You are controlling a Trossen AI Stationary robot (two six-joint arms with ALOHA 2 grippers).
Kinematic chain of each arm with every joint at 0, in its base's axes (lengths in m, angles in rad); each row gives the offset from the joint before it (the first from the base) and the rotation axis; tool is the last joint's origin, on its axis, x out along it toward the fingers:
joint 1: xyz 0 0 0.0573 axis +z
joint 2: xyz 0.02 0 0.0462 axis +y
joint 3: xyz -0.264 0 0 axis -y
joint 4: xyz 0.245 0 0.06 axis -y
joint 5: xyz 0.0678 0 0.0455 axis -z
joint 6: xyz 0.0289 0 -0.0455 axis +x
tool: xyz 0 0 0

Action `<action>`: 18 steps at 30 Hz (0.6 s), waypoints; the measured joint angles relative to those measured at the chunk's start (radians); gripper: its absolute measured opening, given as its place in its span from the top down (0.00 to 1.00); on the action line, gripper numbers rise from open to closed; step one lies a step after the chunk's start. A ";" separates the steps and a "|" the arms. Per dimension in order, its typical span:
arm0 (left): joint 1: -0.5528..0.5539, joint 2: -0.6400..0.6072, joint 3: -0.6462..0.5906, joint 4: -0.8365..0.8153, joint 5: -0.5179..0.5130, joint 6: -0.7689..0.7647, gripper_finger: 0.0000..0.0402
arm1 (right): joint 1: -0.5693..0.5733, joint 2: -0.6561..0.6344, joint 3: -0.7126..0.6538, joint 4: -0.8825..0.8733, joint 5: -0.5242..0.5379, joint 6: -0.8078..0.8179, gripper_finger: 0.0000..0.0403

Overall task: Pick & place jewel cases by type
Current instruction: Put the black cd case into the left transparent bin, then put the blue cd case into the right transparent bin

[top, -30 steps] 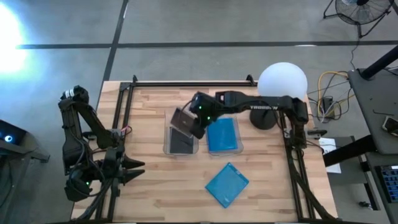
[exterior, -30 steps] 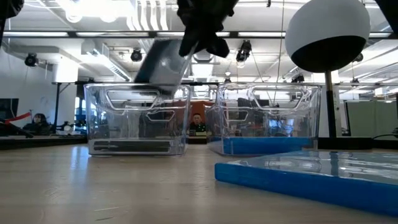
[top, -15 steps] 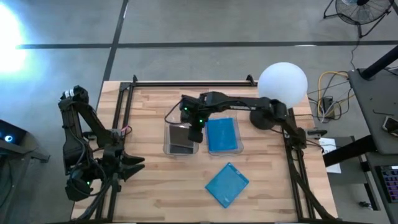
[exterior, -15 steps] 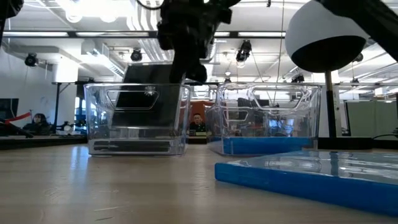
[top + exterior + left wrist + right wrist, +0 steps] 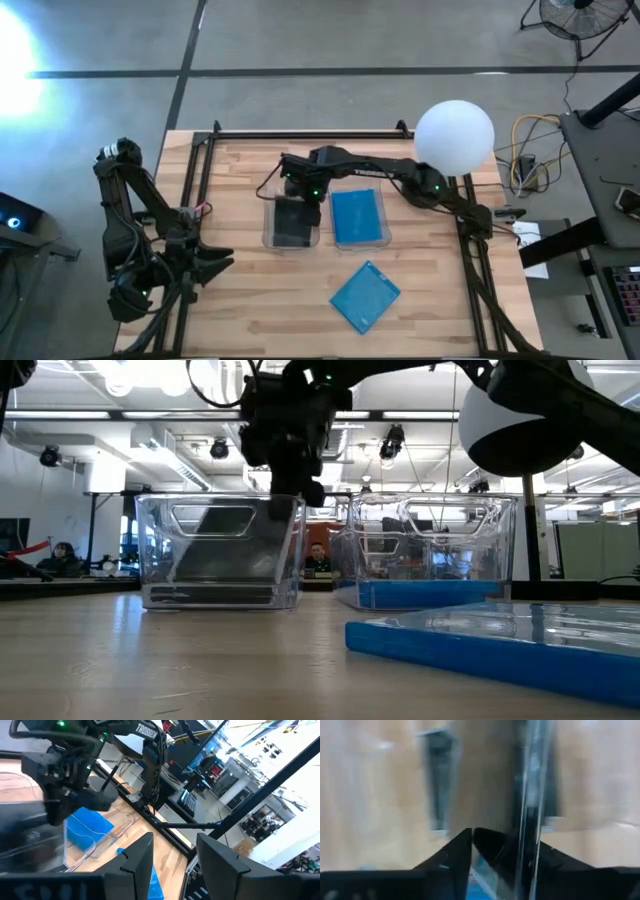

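Your right gripper (image 5: 303, 192) hangs over the far edge of the left clear plastic bin (image 5: 268, 232); you cannot tell whether it grips the tilted dark grey jewel case (image 5: 215, 545) inside. One flat blue jewel case (image 5: 364, 296) lies on the near table, and your left gripper (image 5: 215, 266) waits spread at the left edge.

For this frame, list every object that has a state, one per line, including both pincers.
Glossy dark grey jewel case: tilted inside left clear plastic bin; cannot tell whether gripped.
Bright blue jewel case: flat in right clear plastic bin.
Second bright blue jewel case: flat on table, unsorted.
Right pincer: above left bin.
Left pincer: open, waiting at table's left edge.
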 joint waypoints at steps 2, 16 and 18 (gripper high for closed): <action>0.002 0.002 0.000 0.000 0.000 0.000 0.67 | 0.002 -0.010 0.000 0.000 0.110 -0.004 0.64; 0.004 0.016 0.000 -0.006 0.011 0.029 0.67 | 0.063 -0.114 0.000 0.072 0.587 0.044 0.35; 0.004 0.016 0.000 -0.015 0.024 0.029 0.67 | 0.099 -0.144 0.000 0.072 0.639 0.085 0.33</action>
